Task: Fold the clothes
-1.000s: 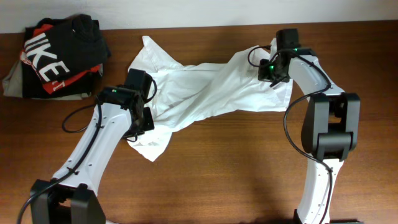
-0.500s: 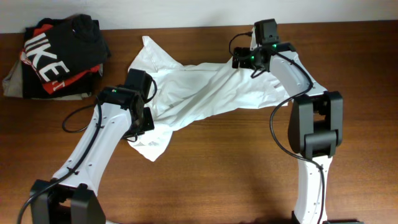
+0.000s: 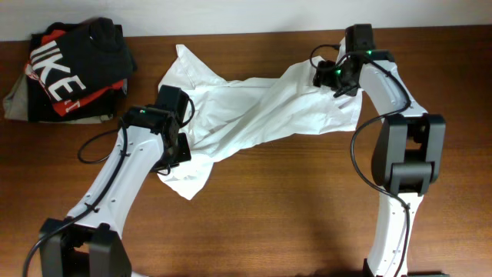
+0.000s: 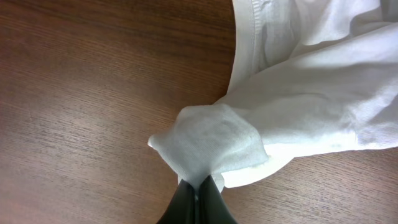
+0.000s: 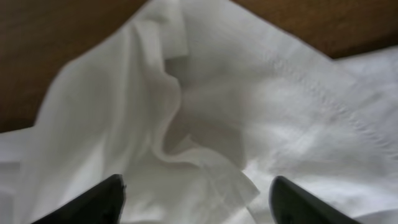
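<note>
Your left gripper (image 4: 199, 186) is clenched on a bunched corner of the white T-shirt (image 3: 261, 115), low on its left side. Your right gripper (image 5: 198, 202) hangs released over the shirt's far right end, its fingers spread with loose folds of cloth between and below them. The T-shirt lies twisted like a rope across the upper middle of the desk (image 3: 269, 223), so the step in hand looks to be flattening it out before any fold is made. To do that well, bring the right gripper down on one clear edge, such as the stitched hem that shows in the right wrist view, rather than on the heap of folds. Pinch a single layer if you can. Then lift a little and draw your two grippers apart slowly so the twist can drop out. The fabric looks thin and soft, so a hard tug will likely stretch it or pull it free of your left gripper. Keep the cloth away from the pile at the desk's far left corner. There a black shirt (image 3: 69, 65) shows large white letters reading "IKE", with any letter before them lost in a fold, plus a red patch, and it lies on a grey garment (image 3: 17, 104). No writing or label can be made out on the T-shirt.
</note>
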Controlling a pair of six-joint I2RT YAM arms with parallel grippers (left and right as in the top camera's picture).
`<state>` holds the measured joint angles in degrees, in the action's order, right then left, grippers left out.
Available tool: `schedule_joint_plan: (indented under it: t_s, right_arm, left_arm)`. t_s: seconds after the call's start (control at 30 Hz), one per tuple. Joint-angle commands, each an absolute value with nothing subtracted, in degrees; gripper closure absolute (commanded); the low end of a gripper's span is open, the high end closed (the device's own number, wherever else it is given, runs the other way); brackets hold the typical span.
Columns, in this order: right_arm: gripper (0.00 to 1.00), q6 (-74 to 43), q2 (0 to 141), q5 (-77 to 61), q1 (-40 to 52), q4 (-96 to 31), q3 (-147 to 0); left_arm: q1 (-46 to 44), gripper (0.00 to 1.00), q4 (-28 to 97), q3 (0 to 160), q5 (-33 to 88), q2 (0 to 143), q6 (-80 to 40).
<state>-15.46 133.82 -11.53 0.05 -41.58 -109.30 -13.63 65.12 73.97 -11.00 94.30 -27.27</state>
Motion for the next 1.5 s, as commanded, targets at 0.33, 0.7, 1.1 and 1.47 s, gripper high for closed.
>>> schedule_joint_plan:
  t_s: [0.33,0.7,1.1,1.47]
  right_arm:
    - [0.96,-15.5,129.6,-11.9,-0.3,-46.3,-110.2]
    - [0.96,-15.3,93.4,-6.0,-0.5,-73.8,-110.2]
    - [0.96,-13.7,86.7,1.0,-0.5,-87.4,-110.1]
    - [0.96,-13.5,117.7,0.9,-0.4,-83.9,-110.1]
  left_arm:
    - [-13.3,0.99,66.2,74.1,-12.8,92.9,-27.8]
    - [-13.3,0.99,74.7,74.1,-17.0,42.3,-27.8]
    - [-13.3,0.99,79.8,74.1,-18.1,56.2,-33.0]
    - [-13.2,0.99,57.8,74.1,-16.7,103.9,-34.1]
